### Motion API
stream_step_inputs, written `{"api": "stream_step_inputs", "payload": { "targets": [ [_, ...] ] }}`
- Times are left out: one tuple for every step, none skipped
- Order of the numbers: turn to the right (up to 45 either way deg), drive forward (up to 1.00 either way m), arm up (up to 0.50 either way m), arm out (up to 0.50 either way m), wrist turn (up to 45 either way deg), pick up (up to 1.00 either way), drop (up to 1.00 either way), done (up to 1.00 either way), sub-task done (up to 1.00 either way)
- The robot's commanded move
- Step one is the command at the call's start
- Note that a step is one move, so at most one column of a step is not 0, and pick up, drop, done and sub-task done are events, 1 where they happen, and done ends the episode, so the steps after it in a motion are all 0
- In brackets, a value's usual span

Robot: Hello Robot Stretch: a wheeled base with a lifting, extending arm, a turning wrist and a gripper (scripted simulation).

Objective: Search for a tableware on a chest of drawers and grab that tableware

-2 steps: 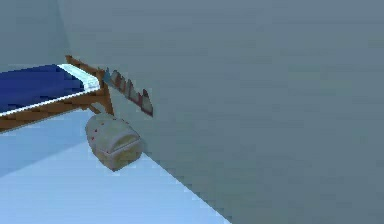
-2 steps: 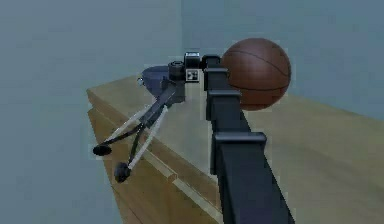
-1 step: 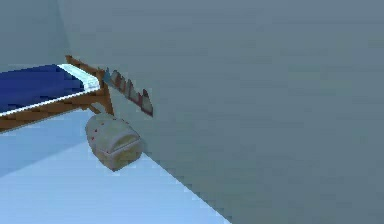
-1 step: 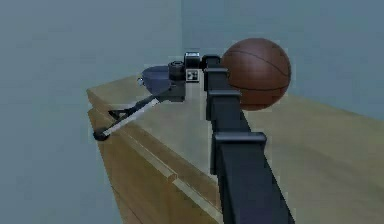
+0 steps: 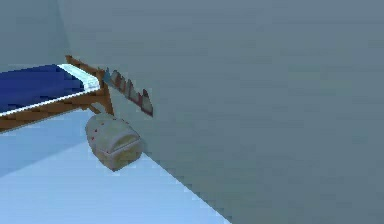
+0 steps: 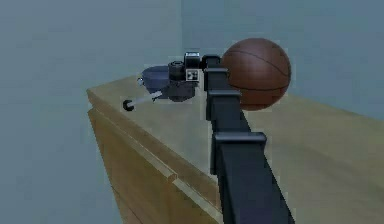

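Search seems done: my tool (image 6: 143, 90) is at a bluish dish (image 6: 153, 74) on the chest of drawers (image 6: 140, 135); whether it holds it, I cannot tell.

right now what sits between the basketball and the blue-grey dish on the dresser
In the arm side view, the far end of the arm and the hand lie between the basketball and the blue-grey dish.
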Motion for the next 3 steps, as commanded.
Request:
{"api": "stream_step_inputs", "payload": {
  "targets": [
    [0.0, 0.00, 0.00, 0.00, 30.0, 0.00, 0.00, 0.00, 0.00],
    [0.0, 0.00, 0.00, 0.00, 0.0, 1.00, 0.00, 0.00, 0.00],
    [0.0, 0.00, 0.00, 0.00, 0.0, 0.00, 0.00, 1.00, 0.00]
  ]
}}
